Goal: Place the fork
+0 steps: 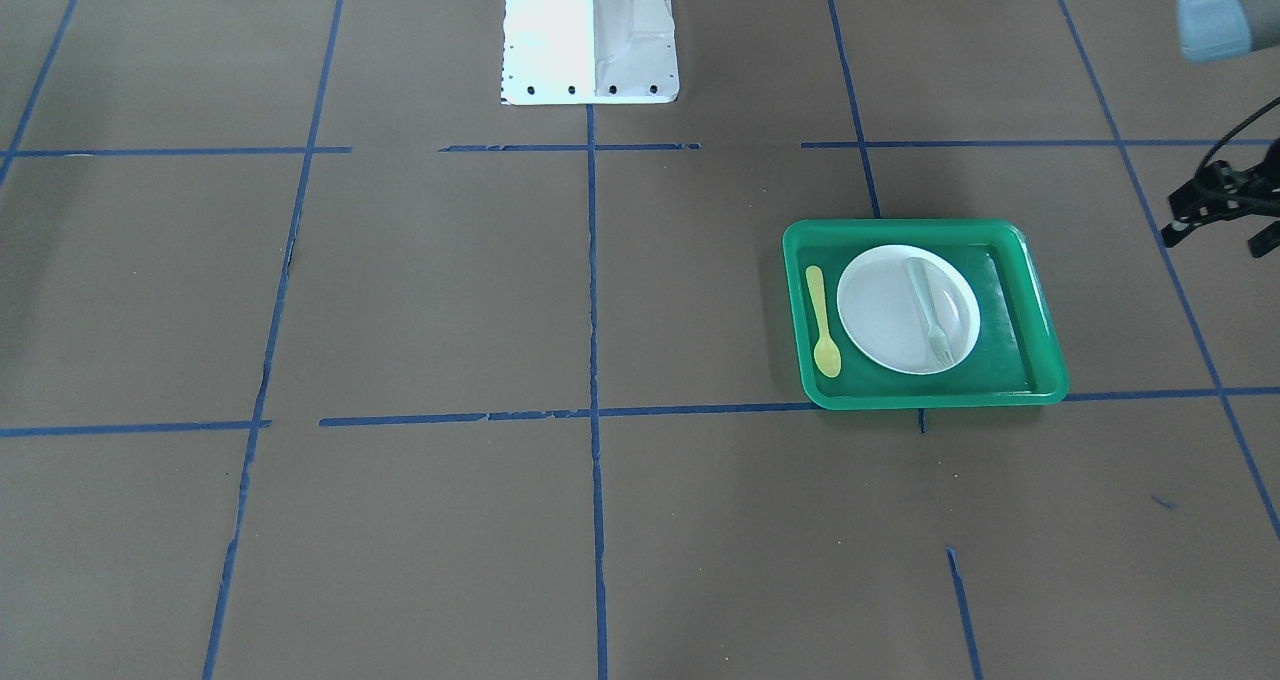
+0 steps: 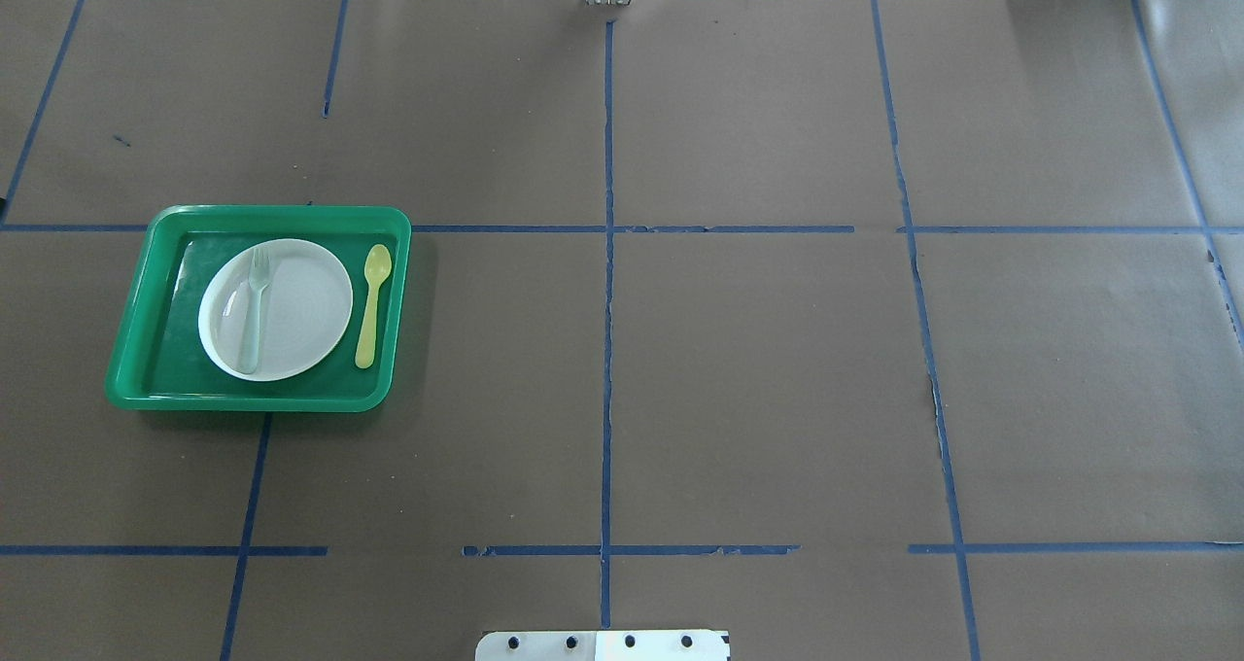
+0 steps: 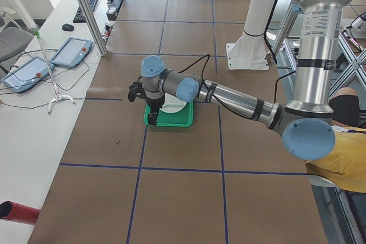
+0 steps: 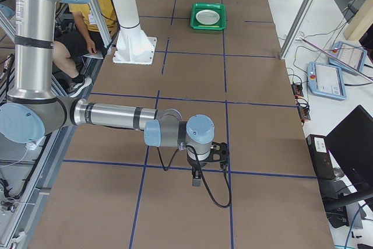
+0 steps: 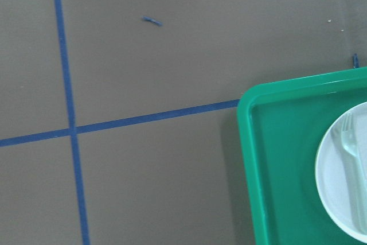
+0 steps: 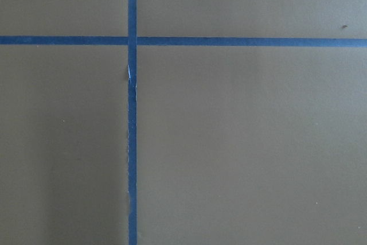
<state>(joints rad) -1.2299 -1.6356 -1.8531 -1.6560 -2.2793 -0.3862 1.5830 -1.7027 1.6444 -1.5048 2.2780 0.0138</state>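
Note:
The pale grey-white fork (image 2: 255, 311) lies on the left part of a white plate (image 2: 301, 311) inside a green tray (image 2: 136, 321), tines pointing away from the robot. It also shows in the front-facing view (image 1: 928, 310) and in the left wrist view (image 5: 352, 159). My left gripper (image 3: 152, 119) hangs above the table, off the tray's outer side, and holds nothing that I can see. It is open. My right gripper (image 4: 197, 180) hangs far from the tray over bare table. It is open.
A yellow spoon (image 2: 370, 306) lies in the tray beside the plate, on the side toward the table's middle. The white robot base (image 1: 590, 35) stands at the table's middle edge. Blue tape lines cross the brown table.

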